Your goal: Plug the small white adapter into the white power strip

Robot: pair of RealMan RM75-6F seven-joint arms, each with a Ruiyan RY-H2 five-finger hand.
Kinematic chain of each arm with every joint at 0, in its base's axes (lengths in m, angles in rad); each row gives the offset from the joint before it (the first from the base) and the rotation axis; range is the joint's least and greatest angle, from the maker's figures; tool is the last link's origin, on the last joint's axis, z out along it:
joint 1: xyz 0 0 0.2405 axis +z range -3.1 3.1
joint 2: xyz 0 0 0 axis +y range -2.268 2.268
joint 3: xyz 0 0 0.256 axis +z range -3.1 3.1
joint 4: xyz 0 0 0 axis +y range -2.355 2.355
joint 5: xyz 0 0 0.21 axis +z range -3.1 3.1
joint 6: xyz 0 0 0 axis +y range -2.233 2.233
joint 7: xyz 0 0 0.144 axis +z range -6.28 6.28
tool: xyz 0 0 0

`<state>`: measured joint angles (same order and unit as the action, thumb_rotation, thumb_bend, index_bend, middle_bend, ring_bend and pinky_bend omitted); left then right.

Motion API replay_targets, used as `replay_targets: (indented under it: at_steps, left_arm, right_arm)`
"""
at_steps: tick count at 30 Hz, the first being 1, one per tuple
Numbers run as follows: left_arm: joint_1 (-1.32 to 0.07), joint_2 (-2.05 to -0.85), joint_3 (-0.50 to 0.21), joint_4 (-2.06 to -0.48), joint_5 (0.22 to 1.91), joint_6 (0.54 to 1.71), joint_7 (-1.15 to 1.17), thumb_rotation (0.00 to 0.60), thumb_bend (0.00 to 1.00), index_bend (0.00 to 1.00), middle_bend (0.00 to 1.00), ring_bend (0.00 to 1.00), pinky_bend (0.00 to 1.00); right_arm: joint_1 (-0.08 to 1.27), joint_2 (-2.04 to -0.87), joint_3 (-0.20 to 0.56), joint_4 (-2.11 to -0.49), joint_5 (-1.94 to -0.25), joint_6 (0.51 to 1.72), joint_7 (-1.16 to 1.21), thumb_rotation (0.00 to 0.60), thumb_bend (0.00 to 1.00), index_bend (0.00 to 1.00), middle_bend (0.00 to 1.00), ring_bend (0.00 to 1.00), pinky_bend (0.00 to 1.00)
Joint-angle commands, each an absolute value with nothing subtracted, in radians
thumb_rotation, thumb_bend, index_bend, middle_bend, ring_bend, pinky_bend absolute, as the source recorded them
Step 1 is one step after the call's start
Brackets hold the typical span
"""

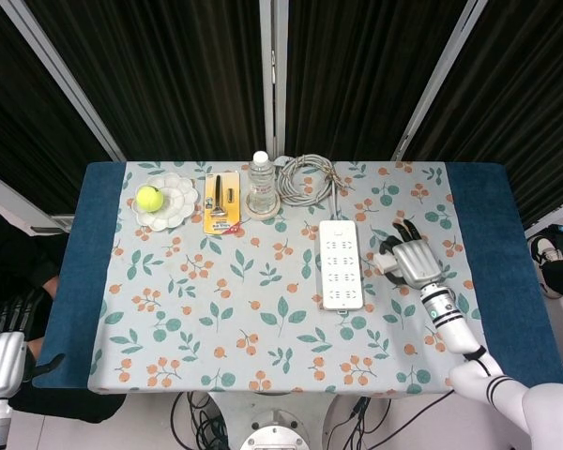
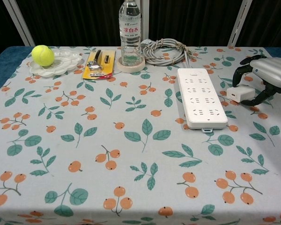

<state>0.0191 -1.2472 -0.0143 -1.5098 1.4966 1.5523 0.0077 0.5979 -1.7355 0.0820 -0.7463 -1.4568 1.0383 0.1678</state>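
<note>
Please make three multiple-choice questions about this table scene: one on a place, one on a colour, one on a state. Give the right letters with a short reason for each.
1. Where does the water bottle stand?
A. on a round coaster, beside the coiled cable
B. on the power strip
C. in the white dish

2. What colour is the ball in the white dish?
A. red
B. yellow-green
C. blue

3. What is the state of the small white adapter?
A. plugged into the power strip
B. inside the dish
C. unplugged, to the right of the strip, with the right hand at it

Answers: 1 A, the coaster shows under its base. 2 B, the chest view shows the colour clearly. 3 C, the adapter is apart from the strip.
</note>
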Motion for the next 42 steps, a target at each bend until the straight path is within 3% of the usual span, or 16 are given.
replay_targets:
  at_steps: [1,8,17,28,32,42]
  left_arm:
    - [0.02,-1.247,-0.015,-1.508,1.495,1.553,0.005,0.6,0.08,0.07,0.0,0.0,0.0]
    - [0.023,-1.248,-0.014,-1.502,1.495,1.555,-0.004,0.6,0.08,0.07,0.0,0.0,0.0]
    - [0.021,-1.254,-0.016,-1.492,1.492,1.548,-0.012,0.6,0.08,0.07,0.0,0.0,0.0]
    - [0.019,-1.255,-0.017,-1.489,1.491,1.544,-0.013,0.6,0.08,0.07,0.0,0.0,0.0]
    - [0.017,-1.253,-0.018,-1.498,1.492,1.544,-0.004,0.6,0.08,0.07,0.0,0.0,0.0]
    - [0.026,-1.246,-0.015,-1.514,1.488,1.552,0.006,0.6,0.08,0.07,0.0,0.0,0.0]
  right_arm:
    - [0.607,-1.74,0.087,-0.74,-1.456,1.03,0.173,0.6,0.27,0.48,0.36,0.11,0.0]
    - [0.634,-1.715,0.099,-0.763,-1.447,0.986,0.164,0.6,0.43,0.5,0.37,0.13,0.0]
    - [0.66,-1.563,0.125,-0.979,-1.369,0.836,0.132,0.6,0.61,0.5,0.38,0.13,0.0]
    - [0.681,-1.361,0.147,-1.234,-1.224,0.651,0.139,0.6,0.66,0.49,0.38,0.14,0.0]
    - [0.713,-1.37,0.146,-1.221,-1.168,0.609,0.064,0.6,0.64,0.47,0.38,0.14,0.0]
    - [0.734,-1.421,0.154,-1.192,-1.112,0.647,-0.026,0.6,0.63,0.45,0.37,0.14,0.0]
